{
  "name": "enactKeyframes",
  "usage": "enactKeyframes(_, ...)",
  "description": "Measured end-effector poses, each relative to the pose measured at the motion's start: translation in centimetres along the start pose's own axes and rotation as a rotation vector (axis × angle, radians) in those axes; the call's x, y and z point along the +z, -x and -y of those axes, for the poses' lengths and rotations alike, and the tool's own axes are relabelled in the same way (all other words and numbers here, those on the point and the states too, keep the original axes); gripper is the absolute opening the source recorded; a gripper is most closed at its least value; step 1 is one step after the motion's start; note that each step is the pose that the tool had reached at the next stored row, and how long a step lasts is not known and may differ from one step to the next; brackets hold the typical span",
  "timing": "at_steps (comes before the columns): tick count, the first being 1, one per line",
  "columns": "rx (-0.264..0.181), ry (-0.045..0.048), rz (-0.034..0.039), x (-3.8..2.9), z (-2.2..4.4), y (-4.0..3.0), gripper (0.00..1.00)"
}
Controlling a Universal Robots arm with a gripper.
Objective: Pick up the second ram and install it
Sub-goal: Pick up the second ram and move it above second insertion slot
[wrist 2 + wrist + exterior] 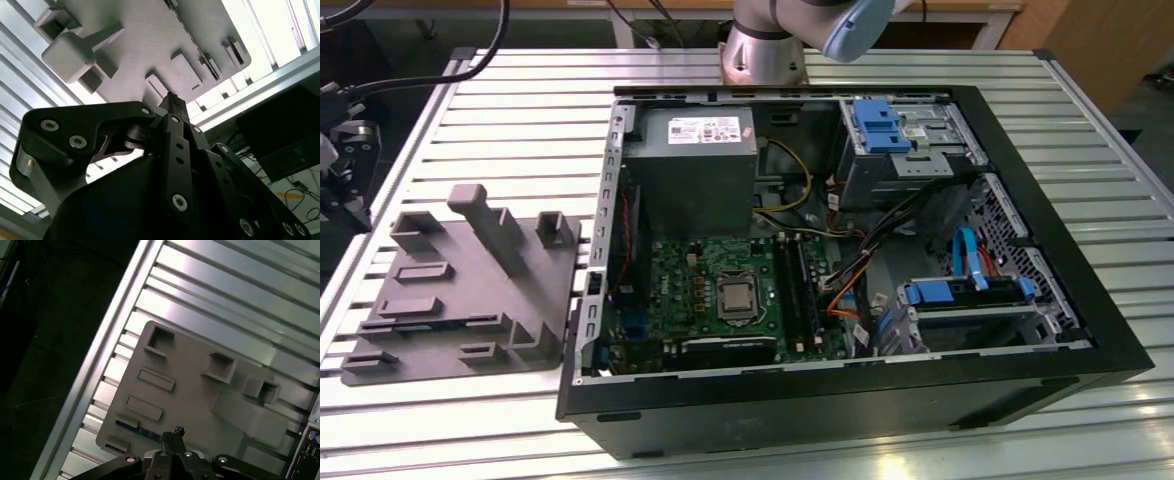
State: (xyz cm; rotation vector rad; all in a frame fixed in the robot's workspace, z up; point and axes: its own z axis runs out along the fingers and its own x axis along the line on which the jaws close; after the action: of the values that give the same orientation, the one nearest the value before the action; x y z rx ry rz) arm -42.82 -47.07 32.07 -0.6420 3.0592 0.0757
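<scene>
Exterior view: an open computer case (854,410) lies on the slatted metal tabletop (480,110), its green motherboard (687,285) exposed. A grey holder tray (454,300) sits just beside the case toward the exterior view's left, and the arm (767,45) rises at the far edge. First wrist view: looking down on the tray's pockets, the second ram (136,428) appears as a thin, dark strip with a bluish edge. It stands edge-on in a narrow slot near one tray border. The claw (175,432) hangs above the tray, its tip near one end of the strip; they do not touch. Second wrist view: the black linkage of the claw (171,98) is seen from behind, its fingers drawn together with no gap between them and nothing between them.
</scene>
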Motion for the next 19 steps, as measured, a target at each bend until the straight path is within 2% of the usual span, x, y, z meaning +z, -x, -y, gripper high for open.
enactKeyframes(19,-0.258,0.0063,-0.0114,0.0,0.0,0.0,0.11)
